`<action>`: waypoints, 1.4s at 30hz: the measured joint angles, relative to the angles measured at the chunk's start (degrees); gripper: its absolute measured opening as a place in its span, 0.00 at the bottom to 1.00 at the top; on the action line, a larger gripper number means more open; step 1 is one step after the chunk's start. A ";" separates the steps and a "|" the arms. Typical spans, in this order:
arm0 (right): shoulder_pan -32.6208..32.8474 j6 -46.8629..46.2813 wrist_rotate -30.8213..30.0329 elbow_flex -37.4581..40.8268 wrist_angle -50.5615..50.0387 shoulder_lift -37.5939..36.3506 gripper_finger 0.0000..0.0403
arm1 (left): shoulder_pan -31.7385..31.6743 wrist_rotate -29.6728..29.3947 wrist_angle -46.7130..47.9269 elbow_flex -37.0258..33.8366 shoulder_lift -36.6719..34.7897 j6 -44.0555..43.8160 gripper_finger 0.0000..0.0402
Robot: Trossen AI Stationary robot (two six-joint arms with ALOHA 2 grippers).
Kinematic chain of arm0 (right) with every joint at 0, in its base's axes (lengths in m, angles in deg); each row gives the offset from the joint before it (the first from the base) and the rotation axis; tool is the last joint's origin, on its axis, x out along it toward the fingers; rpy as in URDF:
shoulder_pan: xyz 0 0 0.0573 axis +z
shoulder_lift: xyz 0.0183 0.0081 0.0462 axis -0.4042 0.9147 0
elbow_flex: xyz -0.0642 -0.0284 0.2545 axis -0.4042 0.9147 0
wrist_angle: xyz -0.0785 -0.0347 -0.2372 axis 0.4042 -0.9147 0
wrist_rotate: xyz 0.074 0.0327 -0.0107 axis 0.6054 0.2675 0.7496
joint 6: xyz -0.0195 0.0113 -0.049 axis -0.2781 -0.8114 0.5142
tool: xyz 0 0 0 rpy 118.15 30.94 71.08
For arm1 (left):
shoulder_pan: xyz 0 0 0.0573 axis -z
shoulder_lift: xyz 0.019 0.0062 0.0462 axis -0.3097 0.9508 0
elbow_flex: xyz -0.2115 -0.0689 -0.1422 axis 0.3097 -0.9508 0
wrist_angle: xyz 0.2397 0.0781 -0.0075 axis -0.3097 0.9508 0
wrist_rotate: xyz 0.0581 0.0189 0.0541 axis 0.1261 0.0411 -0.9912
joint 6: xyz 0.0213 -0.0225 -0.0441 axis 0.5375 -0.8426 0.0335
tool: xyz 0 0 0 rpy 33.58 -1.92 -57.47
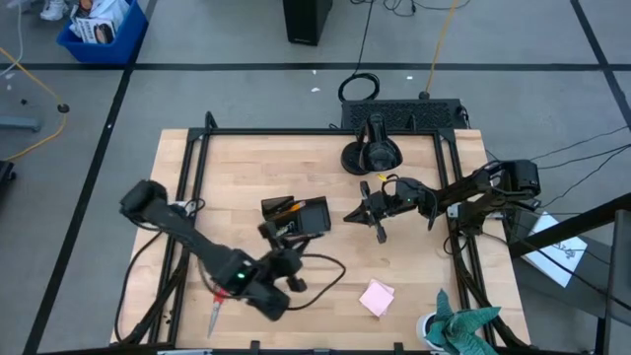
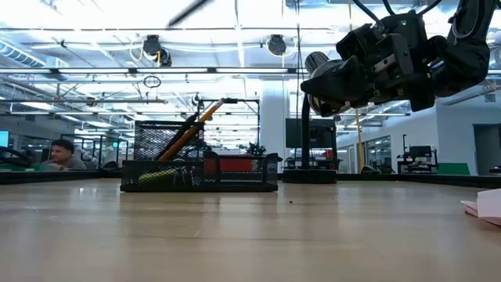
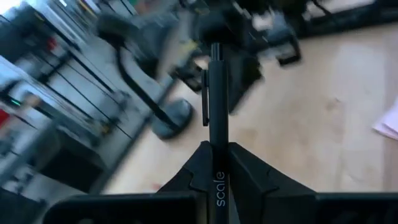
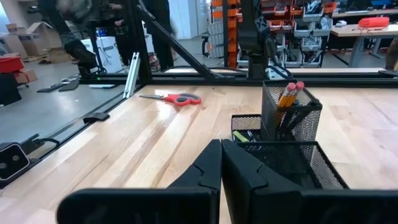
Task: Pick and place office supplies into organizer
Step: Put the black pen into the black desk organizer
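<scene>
My left gripper (image 3: 216,149) hovers above the table just near of the organizer (image 1: 301,215) and is shut on a black pen (image 3: 214,93). The organizer is a black mesh tray (image 4: 292,155); orange pencils (image 4: 289,93) lean in its tall cup and a yellow-green piece (image 4: 247,135) lies in a low compartment. Red-handled scissors (image 1: 214,316) lie flat near the front left edge. A pink sticky-note pad (image 1: 377,296) lies flat at the front right. My right gripper (image 4: 221,152) hangs shut, holding nothing, just right of the organizer. My left gripper pinches the pen's barrel (image 3: 216,138) between its two fingers, below the clip. The pen lies along the fingers and sticks out forward past their ends, its clip end (image 3: 213,53) farthest away. It is lifted clear of the table.
A round black headphone-stand base (image 1: 370,156) stands at the far edge of the table. A teal potted plant stands at the front right corner. Bare wood (image 1: 237,177) stretches left of the organizer and between it and the pad.
</scene>
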 joint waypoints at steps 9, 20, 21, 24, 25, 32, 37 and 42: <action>0.00 0.11 0.00 0.00 0.46 -0.01 0.01 | 1.08 -6.26 4.71 -9.58 -10.36 -2.17 0.04; 0.00 0.15 -0.19 0.00 0.47 -0.01 0.01 | -4.83 5.37 -37.96 -44.12 -31.39 19.22 0.08; 0.00 0.15 -0.20 0.00 0.47 -0.01 0.01 | -6.21 9.55 -45.02 -46.80 -33.49 24.54 0.07; 0.00 0.15 -0.22 0.00 0.49 -0.01 0.01 | -11.58 24.03 -61.69 -54.43 -39.21 36.59 0.06; 0.00 0.09 -0.22 0.00 0.45 0.01 0.01 | -13.61 27.68 -65.77 -56.51 -40.76 38.68 0.05; 0.00 -0.44 -0.22 0.00 -0.30 -0.01 0.01 | -28.47 46.49 -78.14 -68.64 -46.56 36.35 0.07; 0.00 -0.09 -0.22 0.00 -0.30 0.01 0.01 | -34.12 54.14 -86.15 -73.99 -43.99 31.89 0.07; 0.00 0.02 -0.29 0.00 0.02 -0.01 0.01 | -36.09 56.30 -89.81 -75.42 -40.04 29.78 0.07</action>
